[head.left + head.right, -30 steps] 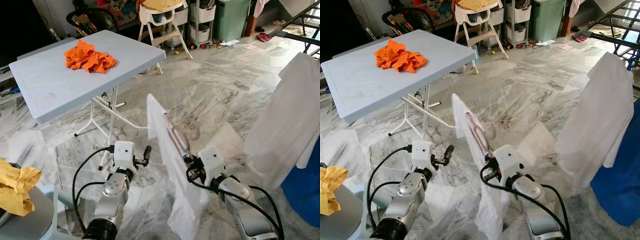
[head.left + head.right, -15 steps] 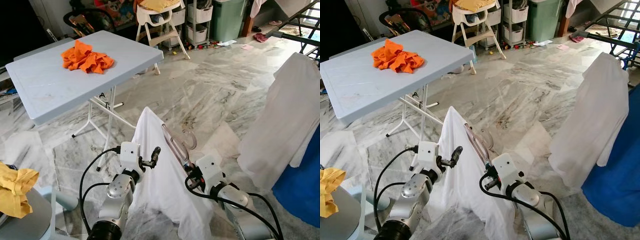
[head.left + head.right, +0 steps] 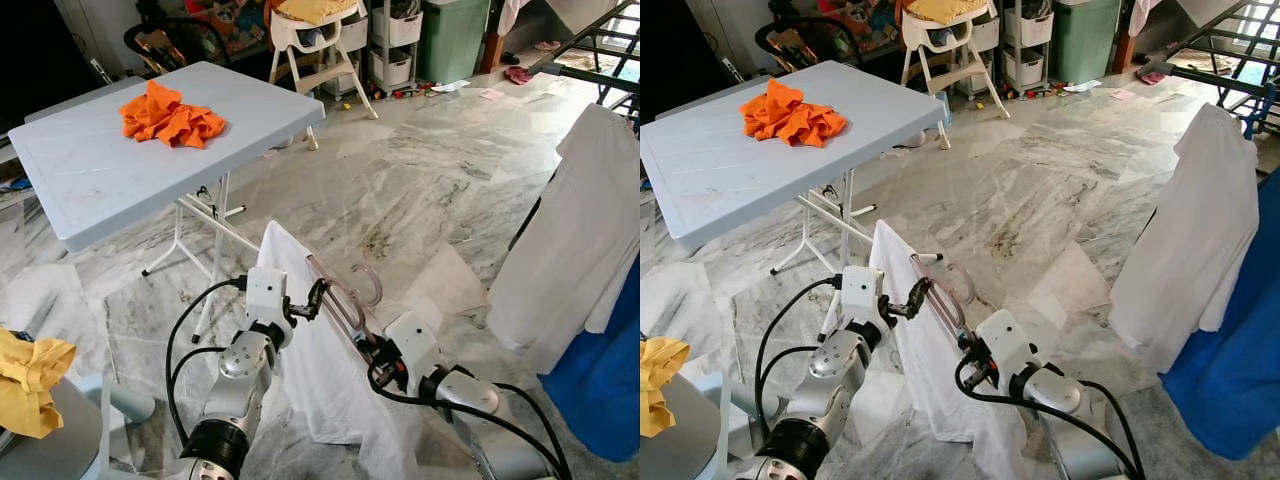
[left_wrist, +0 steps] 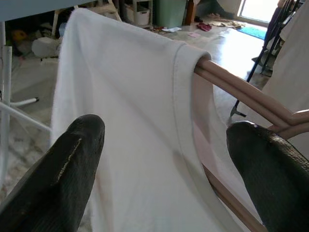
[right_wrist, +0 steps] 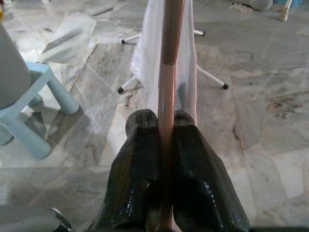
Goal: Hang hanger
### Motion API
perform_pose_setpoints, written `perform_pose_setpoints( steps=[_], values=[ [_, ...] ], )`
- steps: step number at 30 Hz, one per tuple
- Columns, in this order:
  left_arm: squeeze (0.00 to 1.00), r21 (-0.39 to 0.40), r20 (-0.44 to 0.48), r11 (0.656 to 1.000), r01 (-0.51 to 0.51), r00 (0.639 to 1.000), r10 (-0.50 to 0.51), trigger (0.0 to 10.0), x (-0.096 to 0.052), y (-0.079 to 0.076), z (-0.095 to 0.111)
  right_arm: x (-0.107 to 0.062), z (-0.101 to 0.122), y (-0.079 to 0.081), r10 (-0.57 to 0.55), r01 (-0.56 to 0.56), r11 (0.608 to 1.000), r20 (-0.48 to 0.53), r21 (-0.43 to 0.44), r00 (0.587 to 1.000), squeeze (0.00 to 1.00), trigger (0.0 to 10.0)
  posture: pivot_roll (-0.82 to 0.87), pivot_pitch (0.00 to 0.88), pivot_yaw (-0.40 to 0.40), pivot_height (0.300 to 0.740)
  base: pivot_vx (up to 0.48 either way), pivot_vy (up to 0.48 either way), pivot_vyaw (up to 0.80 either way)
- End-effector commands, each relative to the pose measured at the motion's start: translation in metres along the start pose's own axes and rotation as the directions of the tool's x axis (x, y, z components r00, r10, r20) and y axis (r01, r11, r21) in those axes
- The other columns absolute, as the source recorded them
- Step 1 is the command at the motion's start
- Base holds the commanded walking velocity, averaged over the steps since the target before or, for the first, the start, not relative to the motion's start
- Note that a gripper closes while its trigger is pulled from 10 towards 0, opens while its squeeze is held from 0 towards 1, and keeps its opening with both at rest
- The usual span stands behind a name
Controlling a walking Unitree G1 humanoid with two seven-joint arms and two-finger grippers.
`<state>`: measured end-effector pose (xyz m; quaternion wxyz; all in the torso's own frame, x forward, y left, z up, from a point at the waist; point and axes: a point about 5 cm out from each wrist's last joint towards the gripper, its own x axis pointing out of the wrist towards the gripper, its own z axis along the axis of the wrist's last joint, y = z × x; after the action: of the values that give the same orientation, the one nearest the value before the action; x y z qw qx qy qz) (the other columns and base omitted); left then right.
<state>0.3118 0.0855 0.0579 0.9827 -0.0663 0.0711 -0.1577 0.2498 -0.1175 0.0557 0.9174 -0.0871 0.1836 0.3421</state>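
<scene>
**Right gripper pinches the hanger; left gripper spread at the shirt's collar**

Head views: the right gripper is clamped on the lower end of a pink hanger, which slopes up and away from it toward the left gripper. A white shirt is draped over the hanger and hangs below both grippers to the marble floor. The left gripper sits at the hanger's upper end, against the cloth. Beyond it stands a grey folding table carrying an orange cloth. Well off to the right gripper's side, a second white garment hangs on a drying rack.

Left wrist view: the left gripper's fingers are spread wide, one on each side of the shirt collar, where the hanger's pink bar comes out of the neck opening.

Right wrist view: the right gripper's fingers are pressed together on the hanger bar, which runs straight out between them with the shirt hanging from it just ahead.
</scene>
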Motion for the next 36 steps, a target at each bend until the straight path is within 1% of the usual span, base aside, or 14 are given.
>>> perform_pose_setpoints(
  steps=[1, 3, 4, 5, 6, 14, 15, 16, 17, 23, 27, 31, 32, 36],
  values=[
    [0.0, 0.005, 0.026, 1.0, -0.016, 1.0, 0.016, 10.0, 0.003, 0.004, 0.007, 0.002, 0.018, 0.009, 0.066, -0.065, 0.998, 0.082, -0.023, 0.994, 0.0, 10.0, -0.18, 0.0, 0.12, 0.74, 0.0, 0.0, 0.0],
    [0.0, 0.002, 0.029, 1.0, -0.018, 0.999, 0.018, 9.9, 0.003, 0.006, 0.007, 0.001, 0.018, 0.009, 0.065, -0.063, 0.998, 0.083, -0.023, 0.994, 0.0, 10.0, -0.18, 0.0, 0.121, 0.74, 0.0, 0.0, 0.0],
    [0.0, 0.004, 0.025, 1.0, -0.02, 0.999, 0.02, 8.2, 0.003, 0.007, 0.007, 0.001, 0.018, 0.008, 0.064, -0.063, 0.998, 0.083, -0.024, 0.994, 0.0, 10.0, -0.18, 0.0, 0.122, 0.74, 0.0, 0.0, 0.0],
    [0.0, 0.006, 0.022, 1.0, -0.023, 0.999, 0.023, 1.3, 0.003, 0.008, 0.007, 0.0, 0.018, 0.008, 0.065, -0.064, 0.998, 0.083, -0.024, 0.994, 0.0, 10.0, -0.18, 0.0, 0.122, 0.74, 0.0, 0.0, 0.0],
    [0.0, 0.006, 0.017, 1.0, -0.029, 0.999, 0.029, 0.0, 0.003, 0.01, 0.006, 0.0, 0.018, 0.008, 0.069, -0.067, 0.997, 0.083, -0.025, 0.994, 0.0, 10.0, -0.18, 0.0, 0.122, 0.74, 0.0, 0.0, 0.0],
    [0.0, 0.014, 0.024, 0.999, -0.042, 0.999, 0.041, 0.1, 0.004, 0.016, 0.008, -0.001, 0.02, 0.009, 0.09, -0.087, 0.996, 0.086, -0.032, 0.992, 0.0, 10.0, -0.18, 0.0, 0.128, 0.74, 0.0, 0.0, 0.0],
    [0.0, 0.018, 0.031, 0.999, -0.041, 0.999, 0.04, 4.1, 0.005, 0.016, 0.01, -0.001, 0.02, 0.007, 0.08, -0.078, 0.996, 0.087, -0.034, 0.993, 0.0, 10.0, -0.18, 0.0, 0.128, 0.74, 0.0, 0.0, 0.0],
    [0.0, 0.018, 0.031, 0.999, -0.041, 0.999, 0.04, 4.1, 0.005, 0.016, 0.01, -0.001, 0.02, 0.007, 0.08, -0.078, 0.996, 0.087, -0.034, 0.993, 0.0, 10.0, -0.18, 0.0, 0.128, 0.74, 0.0, 0.0, 0.0],
    [0.0, 0.018, 0.032, 0.999, -0.033, 0.999, 0.032, 10.0, 0.005, 0.016, 0.011, -0.001, 0.02, 0.007, 0.08, -0.077, 0.996, 0.087, -0.036, 0.993, 0.0, 10.0, -0.18, 0.0, 0.129, 0.74, 0.0, 0.0, 0.0],
    [0.0, 0.031, 0.019, 0.999, -0.04, 0.999, 0.039, 10.0, 0.004, 0.02, 0.01, 0.0, 0.021, 0.006, 0.062, -0.058, 0.997, 0.092, -0.042, 0.994, 0.0, 10.0, -0.18, 0.0, 0.132, 0.74, 0.0, 0.0, 0.0],
    [0.0, 0.06, -0.025, 0.998, -0.002, 1.0, 0.004, 10.0, 0.002, 0.017, 0.004, 0.002, 0.02, -0.005, -0.032, 0.036, 0.998, 0.082, -0.054, 0.996, 0.0, 10.0, -0.18, 0.0, 0.134, 0.74, 0.0, 0.0, 0.0],
    [0.0, 0.077, -0.064, 0.997, 0.005, 0.998, 0.0, 10.0, -0.003, 0.015, -0.006, 0.005, 0.026, -0.009, -0.069, 0.074, 0.996, 0.102, -0.051, 0.992, 0.0, 10.0, -0.18, 0.0, 0.136, 0.74, 0.0, 0.0, 0.0],
    [1.0, 0.066, -0.063, 0.998, 0.005, 0.998, -0.001, 10.0, -0.004, 0.015, -0.007, 0.006, 0.027, -0.009, -0.07, 0.076, 0.996, 0.103, -0.049, 0.992, 0.0, 10.0, -0.18, 0.0, 0.135, 0.74, 0.0, 0.0, 0.0],
    [1.0, 0.053, -0.058, 0.999, 0.013, 0.998, -0.01, 10.0, -0.005, 0.015, -0.007, 0.007, 0.027, -0.007, -0.066, 0.071, 0.996, 0.101, -0.05, 0.993, 0.0, 10.0, -0.17, 0.0, 0.135, 0.74, 0.0, 0.0, 0.0]
  ],
)
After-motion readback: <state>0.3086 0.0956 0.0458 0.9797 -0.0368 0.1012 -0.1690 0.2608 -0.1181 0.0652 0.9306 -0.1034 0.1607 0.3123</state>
